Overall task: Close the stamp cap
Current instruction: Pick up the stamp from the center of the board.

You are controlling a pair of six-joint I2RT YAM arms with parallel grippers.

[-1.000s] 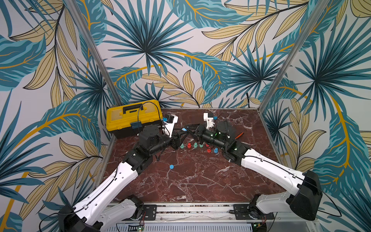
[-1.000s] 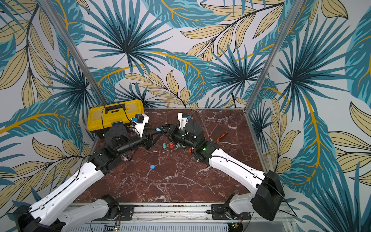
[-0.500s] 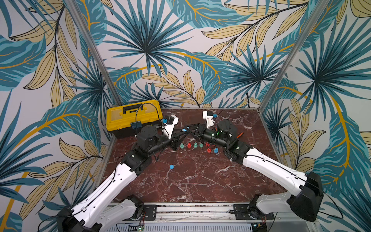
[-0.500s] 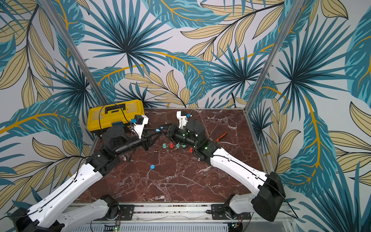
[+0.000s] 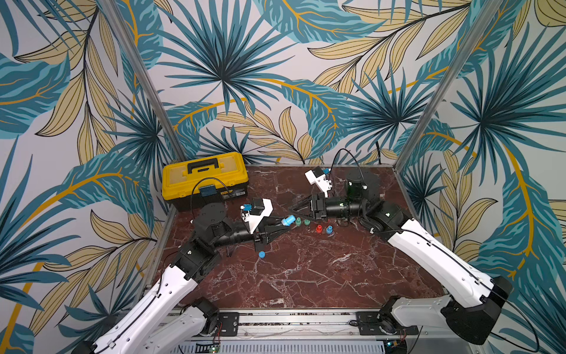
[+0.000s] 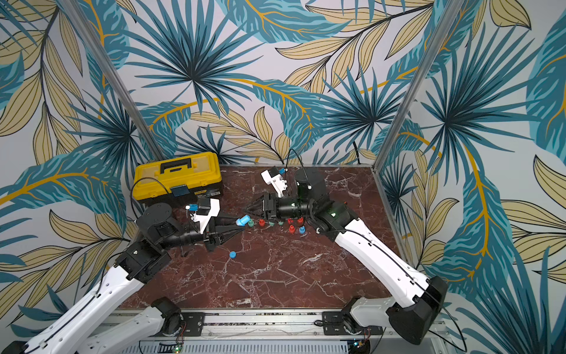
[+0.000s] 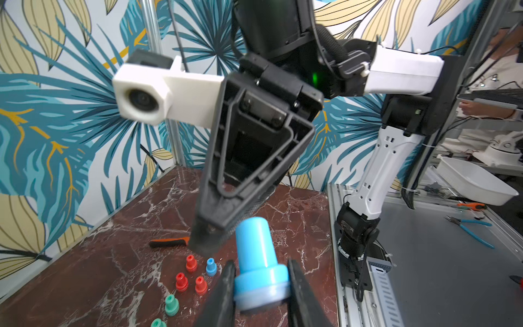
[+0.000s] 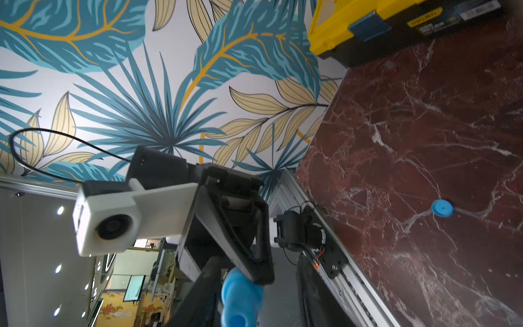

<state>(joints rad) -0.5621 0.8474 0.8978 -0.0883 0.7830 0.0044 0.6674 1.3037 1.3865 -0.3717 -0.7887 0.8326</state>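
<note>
While the blue stamp (image 7: 256,249) is clamped by its wide base between the fingers of the left gripper (image 7: 260,279), its narrow end is pointed toward the right gripper (image 7: 208,240). In both top views the stamp (image 5: 288,220) is seen held above the marble table (image 5: 306,275), toward the back and about midway between the two arms. The tip of the right gripper (image 5: 292,209) is placed just beside the stamp's narrow end; whether the two touch cannot be told. In the right wrist view the right jaws are seen standing somewhat apart, and nothing is gripped between them.

The blue cap (image 5: 261,254) is left lying flat on the table, apart from the stamp and nearer the front edge, close under the left gripper. It is also shown in the right wrist view (image 8: 442,208).

A cluster of small stamps is set on the table behind the held one: a green pair (image 5: 302,222), several red ones (image 5: 318,229) and a blue one (image 5: 329,229). A yellow toolbox (image 5: 204,177) is placed in the back left corner. An orange-handled tool (image 7: 169,242) is seen lying on the table beyond the small stamps.
</note>
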